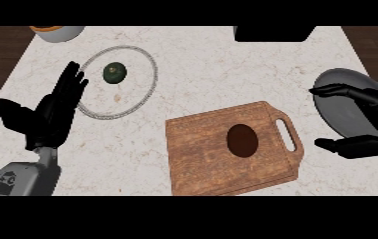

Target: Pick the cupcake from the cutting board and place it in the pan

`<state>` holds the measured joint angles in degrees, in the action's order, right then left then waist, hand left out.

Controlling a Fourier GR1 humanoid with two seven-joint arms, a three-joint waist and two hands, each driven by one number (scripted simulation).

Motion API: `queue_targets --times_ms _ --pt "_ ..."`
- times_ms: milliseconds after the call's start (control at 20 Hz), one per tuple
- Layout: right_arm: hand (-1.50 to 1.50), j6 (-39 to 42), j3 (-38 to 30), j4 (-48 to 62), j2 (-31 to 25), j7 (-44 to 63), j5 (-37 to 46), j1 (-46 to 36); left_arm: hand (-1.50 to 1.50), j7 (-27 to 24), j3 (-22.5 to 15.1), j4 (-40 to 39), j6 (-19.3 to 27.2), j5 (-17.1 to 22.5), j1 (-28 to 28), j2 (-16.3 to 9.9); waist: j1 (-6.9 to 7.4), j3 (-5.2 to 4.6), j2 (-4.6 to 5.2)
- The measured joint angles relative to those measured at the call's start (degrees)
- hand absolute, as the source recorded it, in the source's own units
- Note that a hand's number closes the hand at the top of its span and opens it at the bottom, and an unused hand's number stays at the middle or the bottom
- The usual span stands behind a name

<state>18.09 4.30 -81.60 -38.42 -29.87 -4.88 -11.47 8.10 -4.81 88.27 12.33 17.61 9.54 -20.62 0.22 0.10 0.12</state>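
Marble counter (214,78) holds the board (221,153), cupcake (242,139) at its centre. Your right hand (354,120) sits right of the board over the pan (341,83), fingers spread, empty (left hand (55,108) rests open, far left). Come across, descend straight, curl around the cupcake's sides.

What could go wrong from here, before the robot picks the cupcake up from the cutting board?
1. The right hand shows over the pan, well right of the cupcake, so it probably must come back across the cutting board and its handle; it could knock the cupcake sideways.
2. The pan lies at the view's right edge, partly cut off, so a release there may be hard to check.
3. The left hand rests open beside the glass lid; moving it could nudge the lid.
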Motion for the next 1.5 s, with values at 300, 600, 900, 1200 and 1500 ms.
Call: queue_targets --times_ms 300,600,900,1200,1500 --pt "-1.50 1.5 0.9 -1.2 -2.6 -0.5 7.1 -4.7 0.00 2.4 0.1 1.2 0.7 -1.0 0.6 0.9 0.07 -0.08 -0.11" --pt "-1.50 2.8 6.7 -6.4 -3.7 8.1 15.8 -10.5 0.00 2.8 0.4 1.7 0.7 -1.7 0.4 1.3 0.35 -0.16 -0.18" --pt "-1.50 6.2 14.3 -8.2 -1.9 16.9 24.7 -16.1 0.00 3.2 0.3 2.2 0.6 -2.4 0.2 1.9 0.55 -0.17 -0.13" --pt "-1.50 16.0 21.9 -9.1 -2.8 23.0 30.3 -19.1 0.00 2.5 0.9 0.8 -0.3 -2.6 0.5 2.2 0.33 -0.18 -0.11" --pt "-1.50 20.6 23.9 -12.4 -0.7 25.0 36.1 -18.4 0.00 2.4 2.0 1.2 -1.0 -3.2 -0.1 3.0 0.00 -0.13 -0.16"
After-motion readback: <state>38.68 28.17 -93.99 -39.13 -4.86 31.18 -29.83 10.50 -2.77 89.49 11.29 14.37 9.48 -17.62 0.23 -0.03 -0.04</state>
